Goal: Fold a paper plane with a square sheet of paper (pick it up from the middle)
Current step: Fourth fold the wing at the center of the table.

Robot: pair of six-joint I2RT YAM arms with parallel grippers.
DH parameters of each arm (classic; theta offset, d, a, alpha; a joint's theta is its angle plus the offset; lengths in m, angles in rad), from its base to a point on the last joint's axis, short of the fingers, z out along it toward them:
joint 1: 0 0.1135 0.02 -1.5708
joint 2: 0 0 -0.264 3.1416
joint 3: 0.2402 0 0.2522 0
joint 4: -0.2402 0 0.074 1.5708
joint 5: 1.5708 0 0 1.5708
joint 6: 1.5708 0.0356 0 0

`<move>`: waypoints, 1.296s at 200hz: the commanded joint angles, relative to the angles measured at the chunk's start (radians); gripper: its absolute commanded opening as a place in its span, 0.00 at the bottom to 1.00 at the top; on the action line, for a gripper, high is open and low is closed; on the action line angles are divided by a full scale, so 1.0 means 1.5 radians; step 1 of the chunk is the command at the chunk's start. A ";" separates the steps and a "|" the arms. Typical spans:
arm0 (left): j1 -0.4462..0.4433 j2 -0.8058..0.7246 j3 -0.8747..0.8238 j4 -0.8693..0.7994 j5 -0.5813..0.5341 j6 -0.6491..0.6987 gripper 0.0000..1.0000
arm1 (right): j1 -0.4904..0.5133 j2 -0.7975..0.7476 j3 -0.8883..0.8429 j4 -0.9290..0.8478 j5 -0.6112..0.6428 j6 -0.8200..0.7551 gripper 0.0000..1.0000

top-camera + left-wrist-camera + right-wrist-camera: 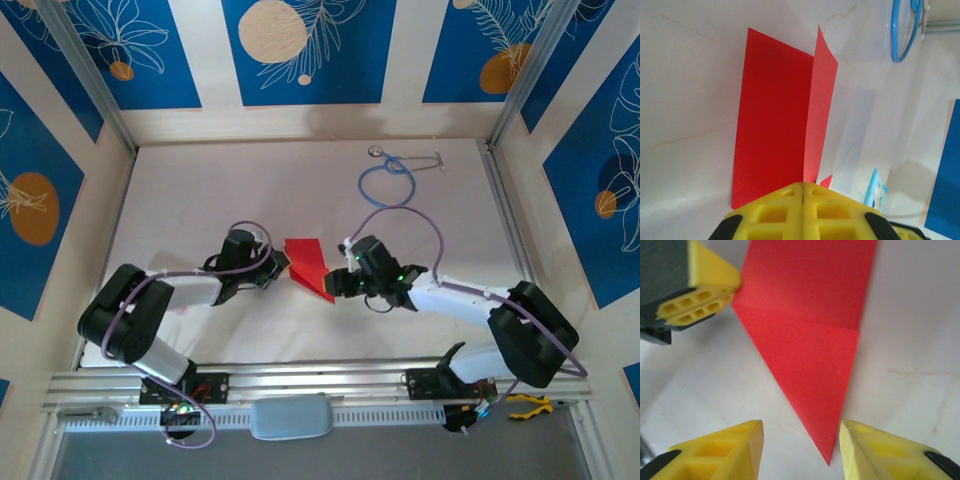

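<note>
Straddles the pointed tip of the red paper (805, 340) with the right tool (801, 440), parted and empty. Touches the opposite corner with the left tool (804, 200), shut tight. Lies on the table (200, 190) well short of the stethoscope (385, 180), long axis running tool to tool.

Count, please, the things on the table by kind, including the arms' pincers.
Red paper sheet, partly folded: 1
Blue stethoscope: 1
Pincers: 2, the left pincer and the right pincer
Total: 4
</note>
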 commanded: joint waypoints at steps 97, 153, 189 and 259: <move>-0.009 -0.037 -0.014 0.003 -0.034 -0.024 0.00 | 0.135 0.002 -0.085 0.283 0.386 -0.251 0.54; -0.009 -0.044 -0.014 -0.004 -0.029 -0.022 0.00 | 0.068 -0.016 -0.104 0.268 0.283 -0.175 0.66; -0.009 -0.044 -0.013 -0.009 -0.029 -0.019 0.00 | -0.015 -0.066 -0.104 0.199 0.173 -0.053 0.69; -0.009 -0.043 -0.011 -0.004 -0.027 -0.020 0.00 | -0.073 -0.106 -0.128 0.221 0.063 -0.113 0.77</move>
